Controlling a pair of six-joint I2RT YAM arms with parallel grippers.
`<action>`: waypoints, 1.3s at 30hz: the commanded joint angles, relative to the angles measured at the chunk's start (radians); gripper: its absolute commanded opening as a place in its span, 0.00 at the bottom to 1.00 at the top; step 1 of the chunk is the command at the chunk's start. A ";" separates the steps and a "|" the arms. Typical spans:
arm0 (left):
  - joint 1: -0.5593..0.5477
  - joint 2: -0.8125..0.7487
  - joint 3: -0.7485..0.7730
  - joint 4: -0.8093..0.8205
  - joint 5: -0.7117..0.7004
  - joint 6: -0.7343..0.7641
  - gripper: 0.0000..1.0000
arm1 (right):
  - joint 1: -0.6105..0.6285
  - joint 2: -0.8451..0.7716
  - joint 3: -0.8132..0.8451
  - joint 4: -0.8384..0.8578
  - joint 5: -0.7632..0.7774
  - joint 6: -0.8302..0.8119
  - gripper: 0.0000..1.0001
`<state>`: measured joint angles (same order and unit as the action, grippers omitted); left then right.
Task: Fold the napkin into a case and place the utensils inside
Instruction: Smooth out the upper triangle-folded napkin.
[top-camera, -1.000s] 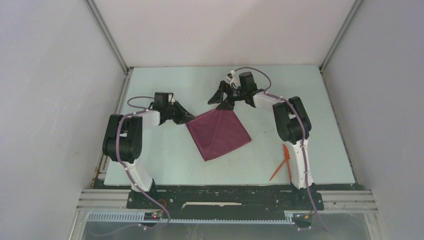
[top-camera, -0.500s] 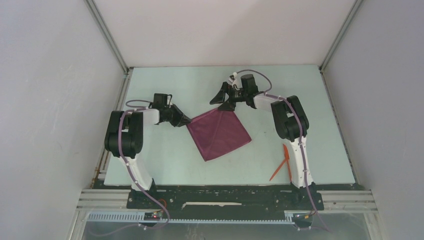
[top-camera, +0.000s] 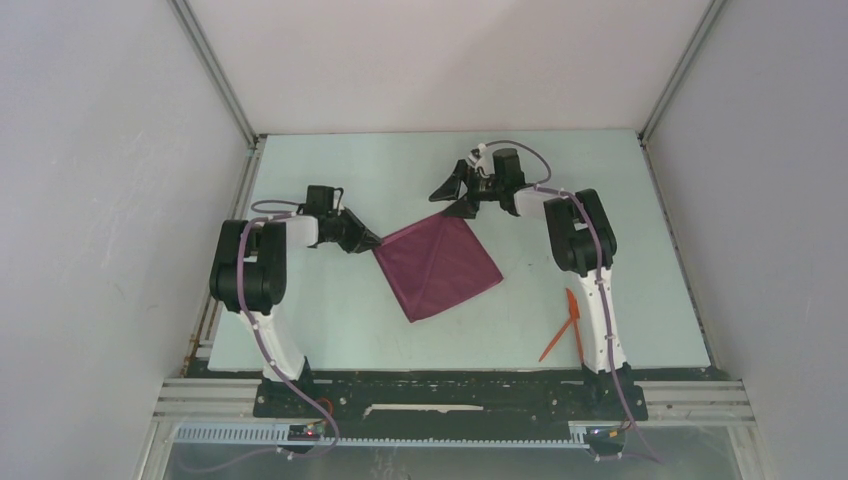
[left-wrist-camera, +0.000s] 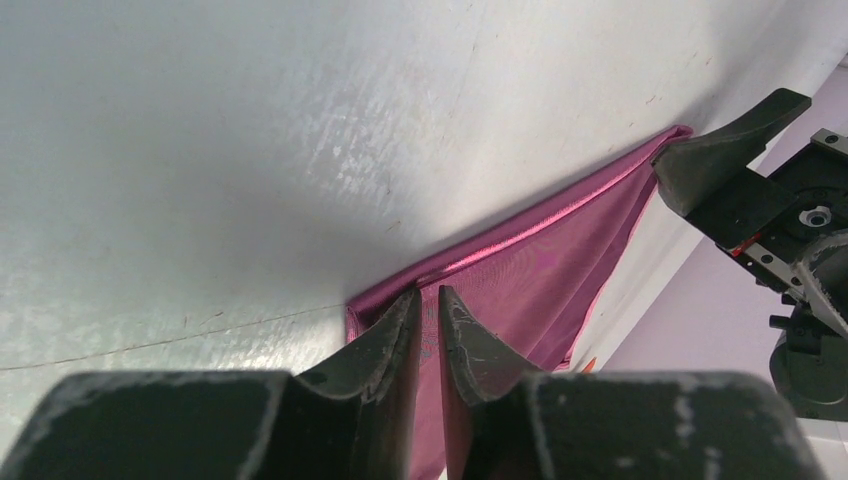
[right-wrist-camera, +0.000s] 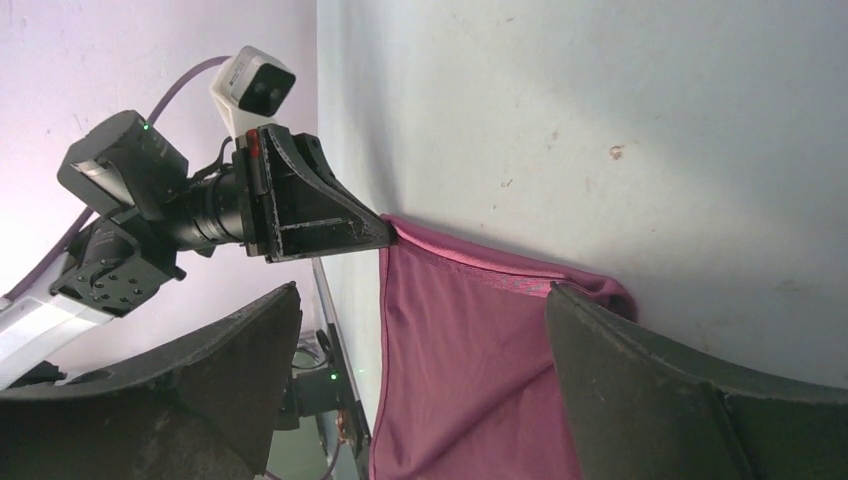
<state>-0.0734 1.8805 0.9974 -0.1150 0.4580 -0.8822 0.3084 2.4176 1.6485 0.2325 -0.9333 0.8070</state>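
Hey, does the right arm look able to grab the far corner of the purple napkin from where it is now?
Probably yes. The right gripper hangs wide open right at that corner of the napkin, with nothing between them.

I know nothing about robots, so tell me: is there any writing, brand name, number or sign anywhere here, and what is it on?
No readable text anywhere in these views.
The napkin is plain purple cloth with no print.
The orange utensils are too small to show any marking.
The white wrist camera on the left arm shows no legible label.
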 joint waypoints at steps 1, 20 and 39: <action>0.018 0.042 0.007 -0.045 -0.083 0.029 0.22 | -0.050 0.029 0.040 0.036 0.027 0.008 1.00; -0.035 -0.211 0.036 -0.053 0.048 0.127 0.71 | 0.216 -0.628 -0.476 -0.231 0.184 -0.187 1.00; -0.031 0.018 0.026 -0.037 0.073 0.106 0.59 | 0.403 -0.424 -0.653 0.374 0.029 0.154 1.00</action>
<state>-0.1127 1.8687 1.0119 -0.1398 0.5652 -0.7864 0.6884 1.9743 0.9997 0.4747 -0.8658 0.9108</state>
